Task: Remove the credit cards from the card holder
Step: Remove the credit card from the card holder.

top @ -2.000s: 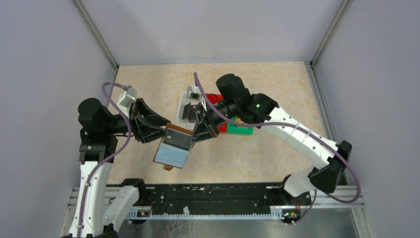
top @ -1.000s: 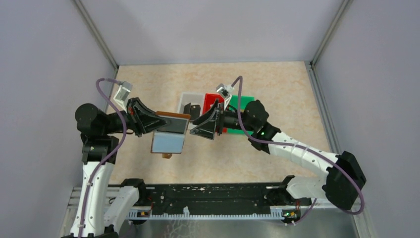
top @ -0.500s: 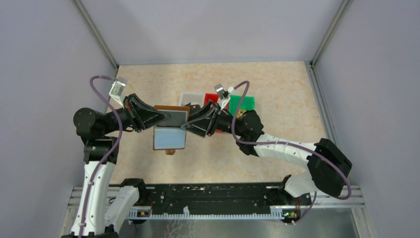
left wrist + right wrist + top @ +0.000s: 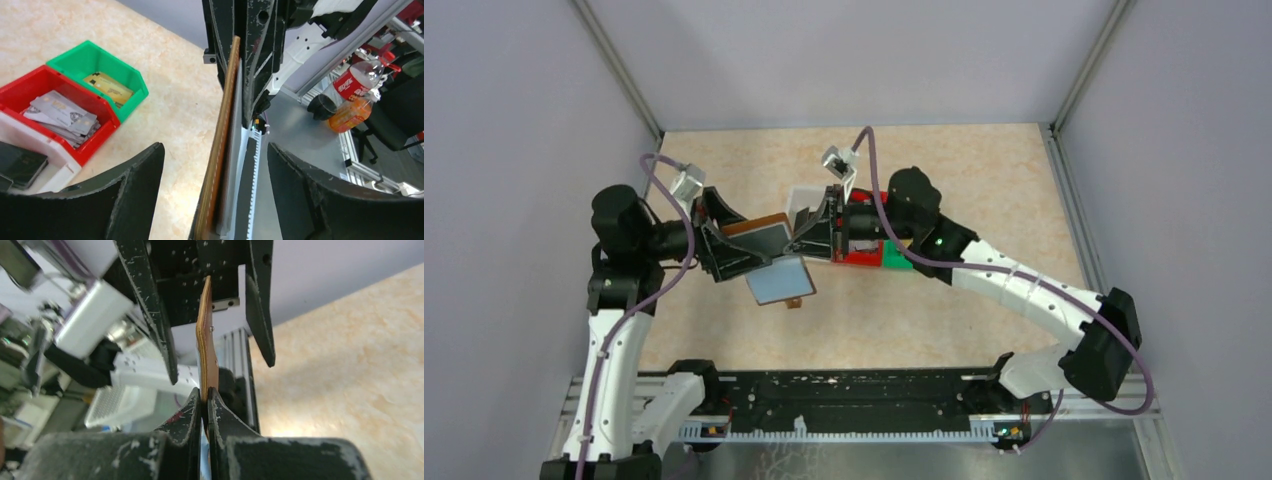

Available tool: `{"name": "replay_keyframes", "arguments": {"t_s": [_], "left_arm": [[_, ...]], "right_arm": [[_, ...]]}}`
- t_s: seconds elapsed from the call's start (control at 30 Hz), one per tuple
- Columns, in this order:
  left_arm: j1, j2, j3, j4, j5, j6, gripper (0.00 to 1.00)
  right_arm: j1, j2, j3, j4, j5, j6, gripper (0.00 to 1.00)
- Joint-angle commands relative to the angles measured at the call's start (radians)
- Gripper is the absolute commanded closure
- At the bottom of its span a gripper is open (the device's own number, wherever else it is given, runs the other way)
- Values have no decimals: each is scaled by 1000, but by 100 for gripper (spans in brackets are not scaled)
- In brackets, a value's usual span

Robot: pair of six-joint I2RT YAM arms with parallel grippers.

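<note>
brown leather card holder (image 4: pixel 766 240) hangs above the table (image 4: pixel 984 160), pinched at one edge by the closed right gripper (image 4: pixel 206 395); left gripper (image 4: pixel 212 155) gapes wide around it. this single-edge grip could let it swing or slip.

White plastic bin (image 4: pixel 801 195), red plastic bin (image 4: pixel 861 258), green plastic bin (image 4: pixel 896 263) in row on beige marbled tabletop (image 4: pixel 984 180), just behind right gripper (image 4: pixel 796 246).

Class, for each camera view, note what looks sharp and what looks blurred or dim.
Top external: evenly lit, sharp throughout. Left wrist: red bin crisp, left tool's fingers dark and featureless. Right wrist: card holder edge sharp, clutter at left blurred.
</note>
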Motion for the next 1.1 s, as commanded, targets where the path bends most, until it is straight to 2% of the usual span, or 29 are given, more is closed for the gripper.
{"name": "replay_keyframes", "arguments": {"t_s": [0.0,0.13,0.23,0.4,0.67,0.87,0.9,0.97,1.0,1.07], "left_arm": [[-2,43,105,-456,148,537,22],[-2,52,93,-509,182,581,35],[-2,46,82,-540,193,622,44],[-2,55,43,-590,195,683,57],[-2,69,34,-628,197,725,63],[-2,68,46,-629,235,711,82],[-2,67,46,-628,240,709,86],[-2,69,40,-607,240,678,94],[-2,70,32,-573,235,636,97],[-2,69,6,-464,228,520,100]], "right_arm": [[-2,8,214,-708,-124,-414,100],[11,68,324,-906,-108,-534,100],[23,98,384,-963,-109,-579,100],[34,151,490,-1028,-125,-629,100],[44,201,570,-1089,-149,-692,100],[47,208,588,-1081,-148,-716,100],[48,207,591,-1074,-144,-714,98],[46,196,584,-1033,-85,-688,84],[43,186,575,-1002,-45,-663,83],[21,151,537,-912,-3,-584,71]]}}
